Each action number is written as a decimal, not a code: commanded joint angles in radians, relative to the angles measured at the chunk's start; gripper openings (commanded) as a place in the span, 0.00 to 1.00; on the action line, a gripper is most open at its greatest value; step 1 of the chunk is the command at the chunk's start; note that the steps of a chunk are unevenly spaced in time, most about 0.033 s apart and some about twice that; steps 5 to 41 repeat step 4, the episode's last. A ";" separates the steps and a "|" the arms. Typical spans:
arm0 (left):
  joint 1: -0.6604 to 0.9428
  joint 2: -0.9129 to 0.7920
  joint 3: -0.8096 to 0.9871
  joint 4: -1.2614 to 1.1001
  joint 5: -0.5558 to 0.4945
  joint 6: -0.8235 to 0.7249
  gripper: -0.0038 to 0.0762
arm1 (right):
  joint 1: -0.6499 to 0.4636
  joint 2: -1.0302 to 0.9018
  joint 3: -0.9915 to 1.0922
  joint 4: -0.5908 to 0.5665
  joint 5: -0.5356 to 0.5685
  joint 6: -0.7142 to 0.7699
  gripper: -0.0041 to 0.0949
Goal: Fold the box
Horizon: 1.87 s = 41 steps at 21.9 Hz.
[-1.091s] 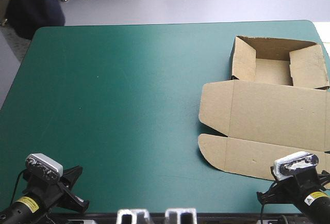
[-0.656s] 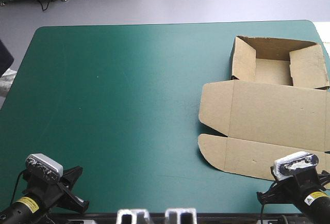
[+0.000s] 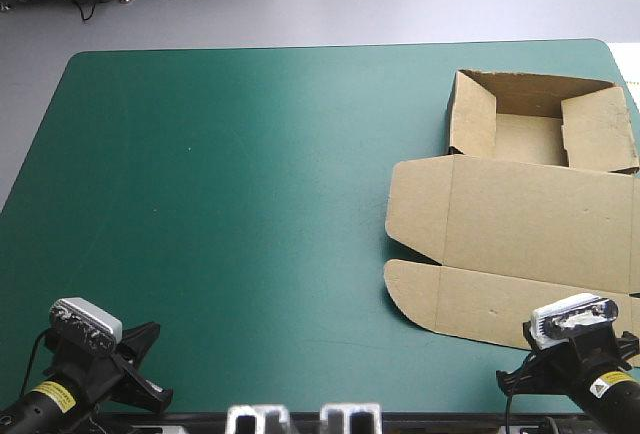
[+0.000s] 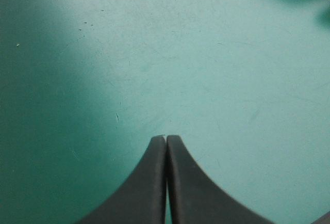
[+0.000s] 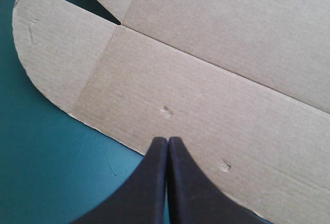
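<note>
Left end effector (image 4: 166,138) and right end effector (image 5: 168,139) are both hanging fully closed, empty, the right over the box (image 5: 206,79) edge.

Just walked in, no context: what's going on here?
Nothing is being handled. The brown box sits toward the right edge of the teal-green cover, tray walls up at the far end, lid flat toward the robot. Both grippers are shut and empty: the left gripper over bare cover, the right gripper at the lid's near edge.

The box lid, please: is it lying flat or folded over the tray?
Flat. The lid lies spread on the teal-green cover; the tray beyond it stands open, walls raised.
</note>
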<state>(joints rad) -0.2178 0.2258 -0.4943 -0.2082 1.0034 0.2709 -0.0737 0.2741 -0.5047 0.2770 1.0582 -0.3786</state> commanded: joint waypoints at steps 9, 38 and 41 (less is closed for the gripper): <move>0.001 0.013 -0.022 -0.029 -0.056 -0.003 0.03 | 0.001 0.010 -0.023 0.024 -0.051 -0.001 0.02; 0.001 0.013 -0.022 -0.029 -0.056 -0.003 0.03 | 0.001 0.010 -0.023 0.024 -0.051 -0.001 0.02; 0.001 0.013 -0.022 -0.029 -0.056 -0.003 0.03 | 0.001 0.010 -0.023 0.024 -0.051 -0.001 0.02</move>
